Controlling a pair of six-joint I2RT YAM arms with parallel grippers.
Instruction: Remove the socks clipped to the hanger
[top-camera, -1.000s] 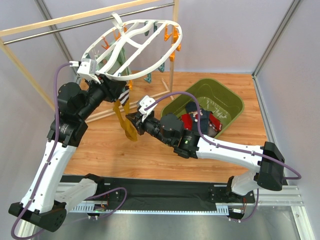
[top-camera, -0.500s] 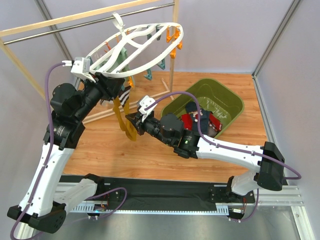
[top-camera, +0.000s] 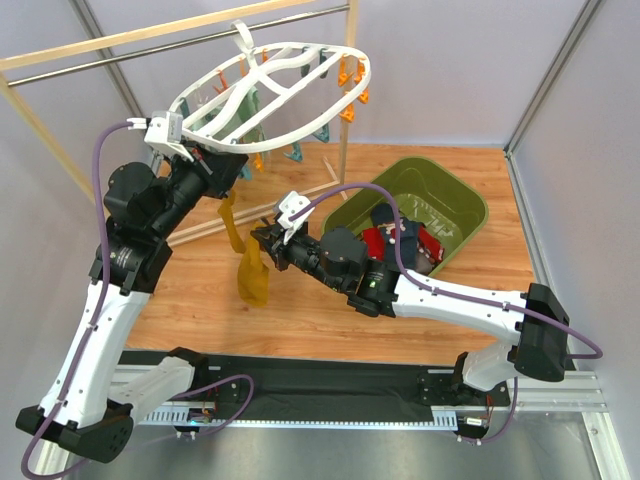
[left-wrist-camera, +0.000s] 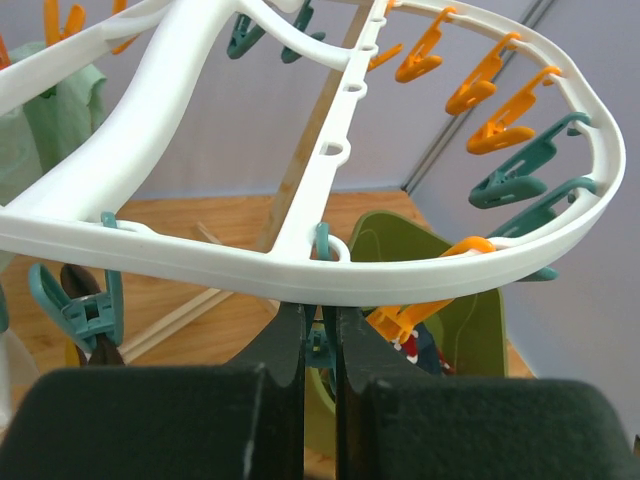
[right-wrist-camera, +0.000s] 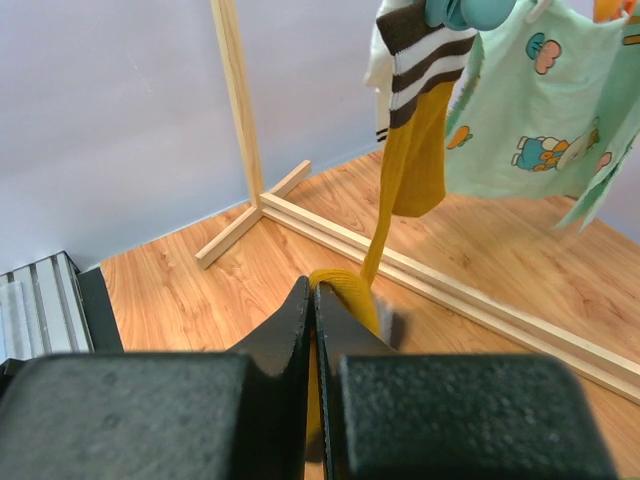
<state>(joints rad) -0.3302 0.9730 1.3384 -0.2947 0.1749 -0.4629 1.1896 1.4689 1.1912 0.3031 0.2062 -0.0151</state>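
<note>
The white oval hanger (top-camera: 362, 70) hangs from the rail with orange and teal clips. My left gripper (top-camera: 212, 160) is under its near rim (left-wrist-camera: 300, 270), shut on a teal clip (left-wrist-camera: 322, 348). My right gripper (top-camera: 260, 242) is shut on a mustard yellow sock (top-camera: 253, 282) that has come free of the hanger and droops below the jaws. In the right wrist view the gripper (right-wrist-camera: 314, 300) pinches a fold of this sock (right-wrist-camera: 415, 150), and a matching sock with a brown-and-white striped cuff hangs above it. A mint green printed garment (right-wrist-camera: 530, 110) hangs beside it.
A wooden and metal rail frame (top-camera: 150, 35) holds the hanger, with its post (top-camera: 345, 110) and floor bars (right-wrist-camera: 250, 215) behind the grippers. An olive green bin (top-camera: 455, 195) at the right holds red and dark socks (top-camera: 400, 240). Grey walls close in on both sides.
My left arm has barely moved the hanger's near rim. The mustard sock has come down and now hangs longer and lower from my right gripper.
</note>
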